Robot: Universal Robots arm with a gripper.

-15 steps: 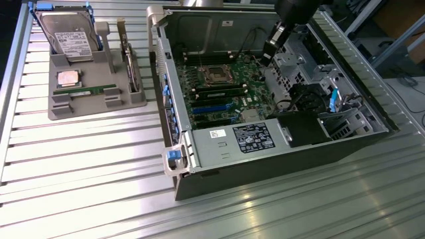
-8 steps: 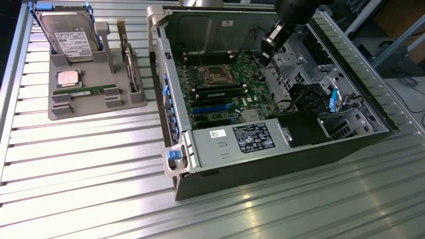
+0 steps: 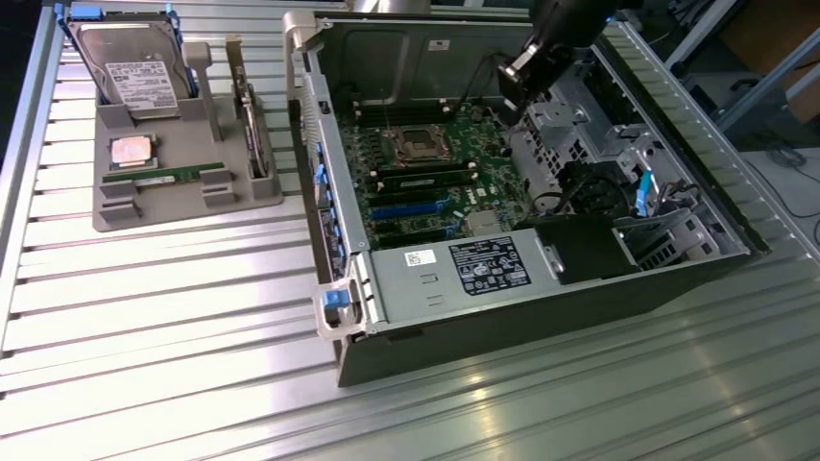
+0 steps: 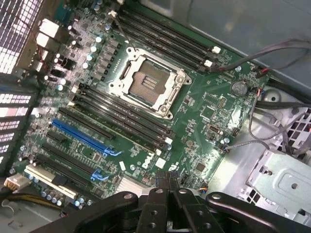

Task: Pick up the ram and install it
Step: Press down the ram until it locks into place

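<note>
Gripper (image 4: 167,180) pressed together, nothing in it, above motherboard (image 4: 204,104) w/ CPU socket (image 4: 148,82); ram (image 3: 164,174) in holder tray (image 3: 122,213) outside.

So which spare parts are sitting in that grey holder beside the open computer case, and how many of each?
Silver boxy hard drive: 1
Square metal processor chip: 1
Long narrow green ram stick: 1
Expansion card standing on edge: 1
Total: 4

The arm (image 3: 564,29) reaches down, its tool (image 4: 167,182) closed, empty.
</note>
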